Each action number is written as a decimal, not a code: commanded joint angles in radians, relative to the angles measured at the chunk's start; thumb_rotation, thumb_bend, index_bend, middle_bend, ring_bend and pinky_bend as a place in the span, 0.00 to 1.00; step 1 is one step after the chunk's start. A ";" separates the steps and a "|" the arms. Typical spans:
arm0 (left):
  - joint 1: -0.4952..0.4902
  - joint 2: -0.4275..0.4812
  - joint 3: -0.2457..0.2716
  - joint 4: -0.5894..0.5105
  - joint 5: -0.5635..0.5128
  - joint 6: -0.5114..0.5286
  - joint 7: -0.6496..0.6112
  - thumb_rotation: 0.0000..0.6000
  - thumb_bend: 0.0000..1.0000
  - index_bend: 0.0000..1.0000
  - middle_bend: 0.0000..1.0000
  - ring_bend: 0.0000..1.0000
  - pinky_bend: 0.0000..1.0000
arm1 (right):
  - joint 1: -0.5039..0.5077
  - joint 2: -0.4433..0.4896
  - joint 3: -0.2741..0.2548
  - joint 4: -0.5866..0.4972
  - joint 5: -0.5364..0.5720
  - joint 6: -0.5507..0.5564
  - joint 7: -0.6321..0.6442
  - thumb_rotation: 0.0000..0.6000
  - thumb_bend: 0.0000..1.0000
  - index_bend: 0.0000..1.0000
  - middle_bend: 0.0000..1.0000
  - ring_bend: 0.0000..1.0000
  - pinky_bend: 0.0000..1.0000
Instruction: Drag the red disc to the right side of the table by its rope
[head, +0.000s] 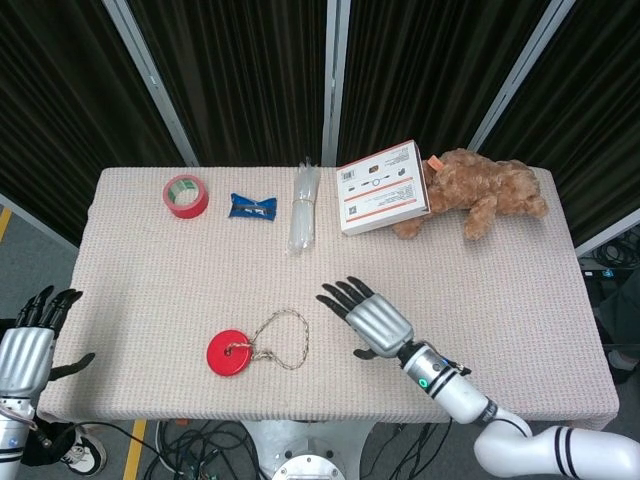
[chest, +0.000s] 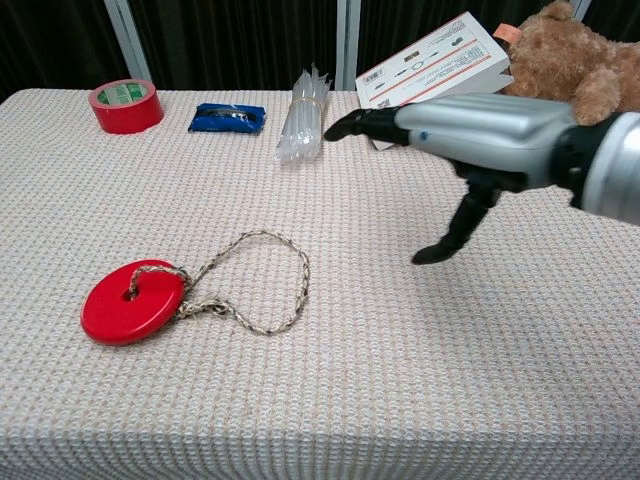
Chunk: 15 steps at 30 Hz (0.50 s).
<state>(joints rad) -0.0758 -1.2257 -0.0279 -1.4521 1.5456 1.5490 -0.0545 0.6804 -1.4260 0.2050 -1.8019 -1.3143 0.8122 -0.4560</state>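
The right hand (head: 372, 319) hangs flat above the middle of the table (head: 480, 340), fingers stretched out and apart, thumb hanging down beneath the palm, holding nothing. Its fingertips aim toward the table's left half. Just beyond them lies the rope (head: 285, 338), a loose loop on the cloth whose nearest curve is close to the hand but apart from it. The loop's long axis runs roughly from its far arc back to the disc (head: 230, 353), where the rope passes through the centre hole with a knot beside it. The red disc lies flat near the front edge, left of centre, so the rope sits between hand and disc. My guess is that the coming move is a short reach leftward and down onto that near curve.

The left hand (head: 25, 345) hangs off the table's left edge, fingers apart and empty, well away from the disc; the right one is clearly nearer.

Along the back stand a box (head: 383, 187) with printed lines too small to read, a tape roll (head: 186, 195) and a blue packet (head: 252, 207), no wording legible.
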 joint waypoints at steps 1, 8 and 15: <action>0.004 0.000 0.000 0.009 -0.003 0.003 -0.009 1.00 0.02 0.14 0.13 0.02 0.12 | 0.104 -0.126 0.041 0.122 0.114 -0.076 -0.053 1.00 0.06 0.00 0.00 0.00 0.00; 0.016 0.000 -0.002 0.037 -0.016 0.008 -0.038 1.00 0.02 0.14 0.13 0.02 0.12 | 0.219 -0.268 0.066 0.293 0.216 -0.112 -0.057 1.00 0.09 0.00 0.01 0.00 0.00; 0.022 -0.003 -0.004 0.064 -0.024 0.010 -0.064 1.00 0.02 0.14 0.13 0.02 0.12 | 0.277 -0.347 0.057 0.389 0.232 -0.110 -0.035 1.00 0.13 0.00 0.09 0.00 0.00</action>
<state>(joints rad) -0.0539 -1.2277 -0.0315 -1.3909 1.5229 1.5589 -0.1159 0.9511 -1.7638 0.2642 -1.4218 -1.0860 0.7023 -0.4962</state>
